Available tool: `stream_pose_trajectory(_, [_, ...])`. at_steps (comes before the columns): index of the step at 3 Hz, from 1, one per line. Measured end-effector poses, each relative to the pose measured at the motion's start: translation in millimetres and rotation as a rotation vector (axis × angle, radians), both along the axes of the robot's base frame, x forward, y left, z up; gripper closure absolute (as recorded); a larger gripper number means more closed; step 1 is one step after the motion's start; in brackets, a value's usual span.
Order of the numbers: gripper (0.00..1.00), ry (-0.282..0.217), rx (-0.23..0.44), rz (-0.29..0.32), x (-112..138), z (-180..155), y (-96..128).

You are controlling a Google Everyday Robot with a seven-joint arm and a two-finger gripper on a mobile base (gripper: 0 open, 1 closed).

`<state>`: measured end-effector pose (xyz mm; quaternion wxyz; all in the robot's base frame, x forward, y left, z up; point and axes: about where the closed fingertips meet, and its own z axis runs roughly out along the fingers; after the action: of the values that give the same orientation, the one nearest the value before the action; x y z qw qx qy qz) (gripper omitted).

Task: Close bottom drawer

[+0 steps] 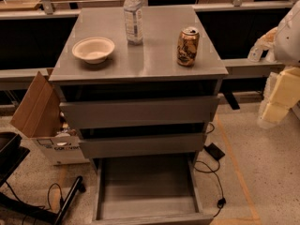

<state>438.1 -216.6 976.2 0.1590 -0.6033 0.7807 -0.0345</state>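
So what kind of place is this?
Probably a lab or office workspace, not a home: a grey drawer cabinet on speckled flooring, loose cables, a cardboard box. The robot's arm shows at the right edge; its pincer is in view.

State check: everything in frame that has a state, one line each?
bottom drawer: pulled wide open, empty
middle drawer: pushed in
top drawer: pushed in
bottle: upright, capped
can: upright
bowl: upright, empty
pincer: at right edge, clear of the drawers
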Motion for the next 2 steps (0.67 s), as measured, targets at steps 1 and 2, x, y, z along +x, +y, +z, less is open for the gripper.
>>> stream_pose_trajectory(1, [0.00, 0.000, 0.000, 0.000, 0, 0, 0])
stream_pose_trajectory(2, [0.00, -0.005, 0.026, -0.015, -6, -25, 1])
